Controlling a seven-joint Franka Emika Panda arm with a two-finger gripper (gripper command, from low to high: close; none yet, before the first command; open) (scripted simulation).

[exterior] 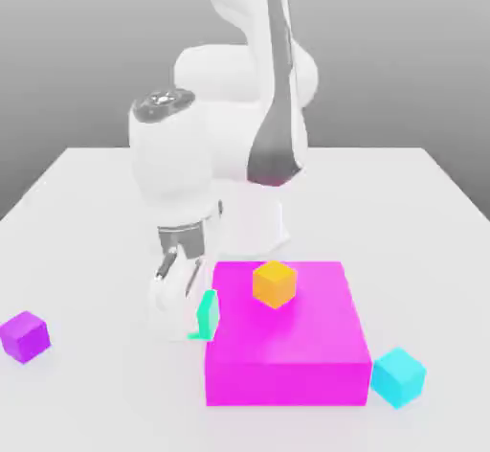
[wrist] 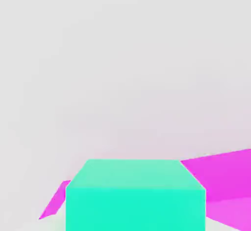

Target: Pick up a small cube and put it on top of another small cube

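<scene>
Nearest sit the cyan cube (exterior: 398, 376) at the exterior view's right and the purple cube (exterior: 24, 335) at its left. Farther in, the gripper (exterior: 189, 308) reaches the small teal-green cube (exterior: 205, 315) just left of the magenta block (exterior: 287, 345); whether its fingers have closed I cannot tell. This looks like the grasp step; next comes a lift toward 1 target cube, perhaps the orange cube (exterior: 275, 283) on the block

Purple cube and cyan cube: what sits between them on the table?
In the exterior view, the hand with the teal-green cube beside it, then the magenta block carrying an orange cube, lie between the purple cube and cyan cube.
</scene>
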